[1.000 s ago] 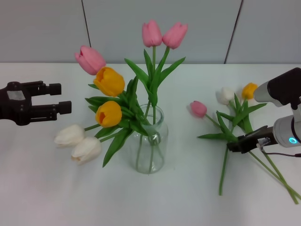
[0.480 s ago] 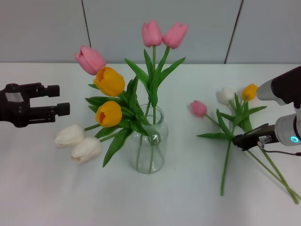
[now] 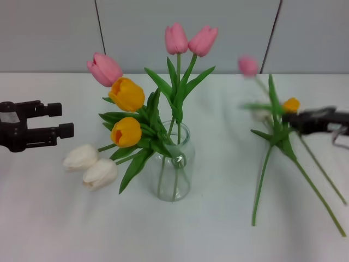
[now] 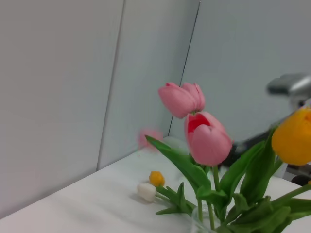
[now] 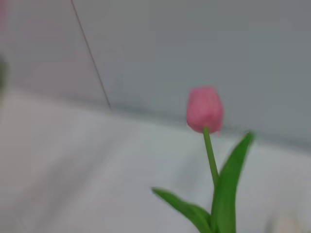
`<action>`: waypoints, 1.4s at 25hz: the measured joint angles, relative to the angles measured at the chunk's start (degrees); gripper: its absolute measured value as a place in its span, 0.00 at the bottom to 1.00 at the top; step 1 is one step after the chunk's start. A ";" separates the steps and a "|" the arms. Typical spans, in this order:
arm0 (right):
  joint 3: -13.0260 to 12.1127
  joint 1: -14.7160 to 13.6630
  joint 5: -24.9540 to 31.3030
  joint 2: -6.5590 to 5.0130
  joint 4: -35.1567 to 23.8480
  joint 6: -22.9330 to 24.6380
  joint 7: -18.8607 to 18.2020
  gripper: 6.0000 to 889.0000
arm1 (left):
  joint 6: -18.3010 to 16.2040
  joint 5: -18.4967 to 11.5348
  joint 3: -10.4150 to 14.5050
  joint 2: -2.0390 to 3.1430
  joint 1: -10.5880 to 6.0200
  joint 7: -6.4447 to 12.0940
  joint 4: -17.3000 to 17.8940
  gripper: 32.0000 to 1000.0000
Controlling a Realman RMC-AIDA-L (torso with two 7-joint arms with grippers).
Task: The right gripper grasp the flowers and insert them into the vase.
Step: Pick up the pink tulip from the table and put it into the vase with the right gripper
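Right of the vase (image 3: 175, 166), the right gripper (image 3: 289, 121) pinches a pink tulip (image 3: 248, 65) (stem upright) — left gripper (image 3: 62, 120) spread, idle at far left.

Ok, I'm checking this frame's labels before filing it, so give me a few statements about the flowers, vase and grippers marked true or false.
1. The right gripper holds a pink tulip lifted off the table. True.
2. The vase is empty. False: it already holds pink, orange and white tulips.
3. An orange tulip lies on the table near the right gripper. True.
4. The left gripper is gripping a white tulip. False: it hangs open, apart from the flowers.
5. The vase has tipped over. False: it stands upright.
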 joint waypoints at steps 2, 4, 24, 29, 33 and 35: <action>0.10 -3.62 11.55 -0.04 -2.66 -3.80 -6.02 0.07 | 0.02 -0.04 -0.17 -0.01 0.19 0.03 0.03 0.77; 0.38 -6.36 23.66 -0.23 -3.19 -7.82 -12.83 0.07 | 0.07 -0.04 -0.60 -0.06 0.49 0.05 0.04 0.77; -1.76 11.16 52.03 -0.54 22.19 -27.64 -37.48 0.06 | 0.00 -0.09 -2.70 -1.16 1.22 3.44 -0.04 0.77; -4.51 15.17 52.05 -0.39 23.60 -23.50 -35.32 0.06 | 0.00 -0.11 -2.73 -1.44 0.56 3.63 0.02 0.77; -6.05 16.87 52.15 -0.15 26.25 -21.59 -34.49 0.06 | -0.28 -0.12 -2.73 -1.47 -0.28 3.66 0.12 0.77; -6.81 17.66 52.14 0.04 28.17 -20.33 -35.25 0.06 | -0.99 -0.12 -2.59 -1.59 -0.82 3.60 0.12 0.77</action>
